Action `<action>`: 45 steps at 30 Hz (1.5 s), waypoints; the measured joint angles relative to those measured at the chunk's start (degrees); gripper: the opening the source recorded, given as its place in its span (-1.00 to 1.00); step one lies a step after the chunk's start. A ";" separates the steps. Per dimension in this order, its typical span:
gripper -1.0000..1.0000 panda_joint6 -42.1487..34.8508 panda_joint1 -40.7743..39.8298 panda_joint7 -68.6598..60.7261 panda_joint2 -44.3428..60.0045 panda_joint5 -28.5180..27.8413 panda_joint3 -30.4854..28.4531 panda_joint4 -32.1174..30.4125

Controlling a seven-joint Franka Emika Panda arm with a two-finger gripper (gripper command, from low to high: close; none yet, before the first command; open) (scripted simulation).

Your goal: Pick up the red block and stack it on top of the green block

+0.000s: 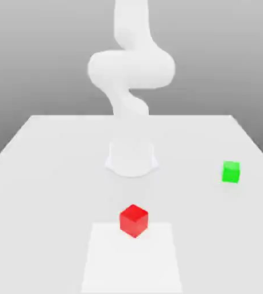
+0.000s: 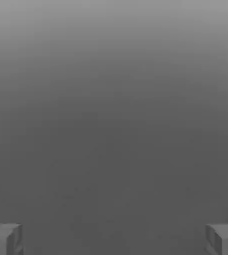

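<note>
The white desk spreads across the exterior view, its far edge meeting a plain grey backdrop; toward that view's left it carries nothing but its own pale surface. Near the middle, on the near part of the desk, lies a lighter square patch; the red block stands at the far edge of this patch, turned so that one corner faces the camera, its top face brighter than its two visible sides. Behind the red block, farther back on the desk and well apart from it, sits the round base of the white arm; the arm rises from there, bends through a thick elbow, and leaves the picture at the top, so the gripper itself lies out of the exterior view. Toward the exterior view's right, the green block rests on the desk, well apart from the red block and from the arm's base; it looks a bit smaller than the red one.

In the hand view the gripper shows only as two grey fingertips at opposite sides of the picture, spread wide apart with nothing between them; beyond them is only a grey gradient, and neither block appears there.
</note>
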 joint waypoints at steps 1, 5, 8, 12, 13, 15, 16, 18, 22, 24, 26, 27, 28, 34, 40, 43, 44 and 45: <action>0.00 1.38 0.45 -1.66 1.78 -0.79 0.03 -1.77; 0.00 6.76 2.02 -8.42 8.82 -3.43 -0.67 -8.62; 0.00 10.70 3.18 -13.69 13.94 -4.92 -2.03 -13.62; 0.00 15.89 4.62 -21.22 20.47 -6.08 -4.42 -20.18; 0.00 17.19 4.99 -23.25 22.07 -6.18 -5.08 -21.82; 0.00 19.81 5.78 -27.51 25.23 -6.14 -6.46 -25.10; 0.00 21.13 6.24 -29.75 26.78 -6.00 -7.20 -26.75; 0.00 23.76 7.25 -34.54 29.85 -5.26 -8.66 -30.06; 0.00 28.55 9.06 -41.62 35.42 -3.03 -10.56 -33.99; 0.00 30.63 9.39 -42.42 37.95 -2.21 -10.65 -33.79; 0.00 32.80 9.80 -43.21 40.53 -1.01 -10.56 -33.40; 0.00 33.93 9.95 -43.77 41.84 -0.17 -10.40 -33.21; 0.00 35.07 9.96 -44.47 43.17 0.87 -10.10 -33.03; 0.00 42.17 4.34 -49.00 51.25 6.88 -3.03 -32.25; -1.00 42.77 3.48 -49.21 52.08 7.10 -2.15 -32.20; -1.00 41.97 4.18 -48.88 51.13 6.77 -2.89 -32.24; -1.00 40.97 4.89 -48.24 49.99 5.97 -3.78 -32.32; -1.00 39.87 5.45 -47.25 48.75 4.70 -4.67 -32.42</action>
